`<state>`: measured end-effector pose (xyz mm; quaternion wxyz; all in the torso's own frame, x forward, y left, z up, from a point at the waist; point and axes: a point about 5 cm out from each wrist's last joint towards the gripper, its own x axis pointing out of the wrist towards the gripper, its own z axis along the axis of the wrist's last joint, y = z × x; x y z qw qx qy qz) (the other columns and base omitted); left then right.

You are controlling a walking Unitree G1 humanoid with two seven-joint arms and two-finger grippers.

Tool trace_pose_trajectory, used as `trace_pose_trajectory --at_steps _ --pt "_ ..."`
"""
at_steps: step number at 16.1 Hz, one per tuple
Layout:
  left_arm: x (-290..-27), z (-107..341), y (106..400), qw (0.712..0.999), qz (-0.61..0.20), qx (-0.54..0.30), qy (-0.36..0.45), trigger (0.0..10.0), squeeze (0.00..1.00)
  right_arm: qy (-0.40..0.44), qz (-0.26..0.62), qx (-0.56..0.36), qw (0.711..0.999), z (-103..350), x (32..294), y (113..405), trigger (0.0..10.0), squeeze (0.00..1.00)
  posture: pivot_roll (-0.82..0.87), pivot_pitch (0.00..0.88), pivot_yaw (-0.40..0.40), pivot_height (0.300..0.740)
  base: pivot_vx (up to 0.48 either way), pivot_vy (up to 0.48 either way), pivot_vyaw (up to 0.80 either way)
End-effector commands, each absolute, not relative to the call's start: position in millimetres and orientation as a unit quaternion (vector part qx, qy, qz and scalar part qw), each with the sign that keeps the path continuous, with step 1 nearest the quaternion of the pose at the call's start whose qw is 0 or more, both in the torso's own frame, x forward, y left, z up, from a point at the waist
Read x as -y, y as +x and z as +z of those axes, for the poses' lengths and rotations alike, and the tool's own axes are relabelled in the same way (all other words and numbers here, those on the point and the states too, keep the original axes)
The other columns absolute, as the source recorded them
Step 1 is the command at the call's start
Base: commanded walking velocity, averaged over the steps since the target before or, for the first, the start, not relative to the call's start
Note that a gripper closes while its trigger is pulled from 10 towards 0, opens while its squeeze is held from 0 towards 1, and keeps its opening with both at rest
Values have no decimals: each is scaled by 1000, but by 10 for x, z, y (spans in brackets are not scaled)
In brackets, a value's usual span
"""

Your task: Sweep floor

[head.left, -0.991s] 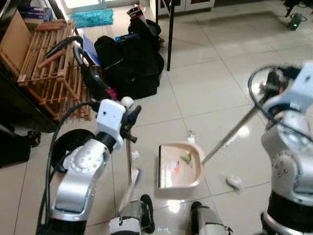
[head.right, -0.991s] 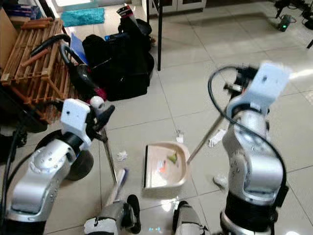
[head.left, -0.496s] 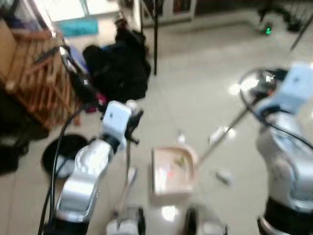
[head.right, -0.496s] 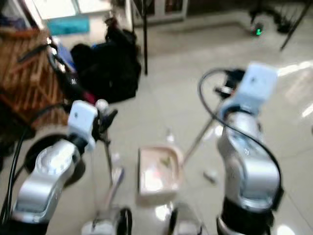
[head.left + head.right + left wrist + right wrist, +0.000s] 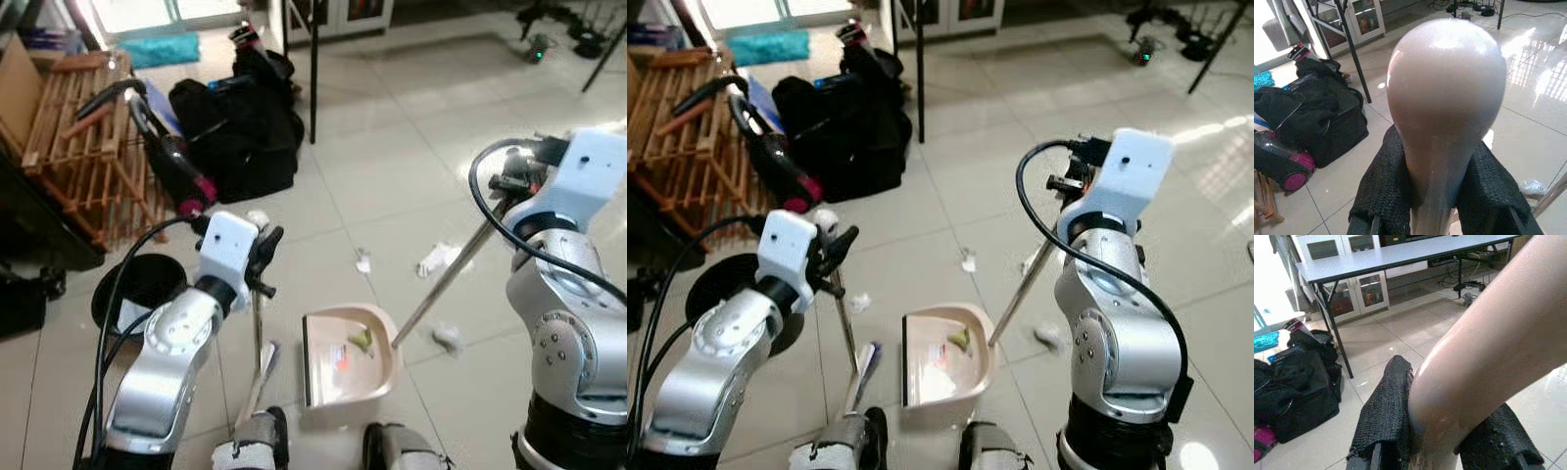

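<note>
My left gripper [image 5: 262, 251] is shut on the broom handle [image 5: 1442, 127], just under its rounded pale top. The shaft runs down to the brush [image 5: 261, 370] on the tiles by my left foot. At the right, my right gripper [image 5: 507, 186] is shut on the long metal handle [image 5: 443, 284] of the pink dustpan [image 5: 384, 364]. The pan rests on the floor in front of my feet, with a green bit [image 5: 361, 339] and a reddish bit [image 5: 342, 362] inside. White paper scraps [image 5: 436, 258] lie on the tiles beyond the pan, and one crumpled scrap [image 5: 447, 339] lies to its right.
Black bags [image 5: 240, 127] and a vacuum cleaner [image 5: 167, 162] lie at the back left beside a wooden rack [image 5: 83, 137]. A round black bin [image 5: 142, 284] stands near my left arm. A dark table leg [image 5: 313, 69] rises behind, with bare tiles to its right.
The whole view has shifted and sharpened as the camera moved. The dustpan now lies farther from the scraps ahead, close to my feet. Both grippers keep their hold.
</note>
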<state>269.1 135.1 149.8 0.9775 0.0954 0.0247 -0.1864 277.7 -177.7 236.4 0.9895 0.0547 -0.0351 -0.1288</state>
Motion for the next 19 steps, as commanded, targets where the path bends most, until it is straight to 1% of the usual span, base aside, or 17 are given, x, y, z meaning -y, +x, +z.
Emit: trace_pose_trajectory --at_steps 1,8,13,16,19 --pt "-1398 1560 2645 979 -177 -13 103 10000 0 58 -131 53 988 2434 1770 2730 10000 0 -36 193 9 740 0 379 0" --pt "-1439 1546 2558 978 -177 -19 110 10000 0 66 -120 54 989 2445 1725 2740 10000 0 -29 185 4 740 0 379 0" --pt "-1439 1523 2542 976 -183 -25 116 10000 0 66 -119 62 989 2491 1744 2760 10000 0 -26 191 13 740 0 379 0" --pt "-1506 1437 2449 975 -179 -42 124 10000 0 67 -125 64 988 2498 1787 2758 10000 0 -23 183 12 740 0 380 0" --pt "-1504 1423 2428 975 -179 -44 124 10000 0 64 -125 69 988 2526 1809 2782 10000 0 -22 178 10 740 0 382 0"
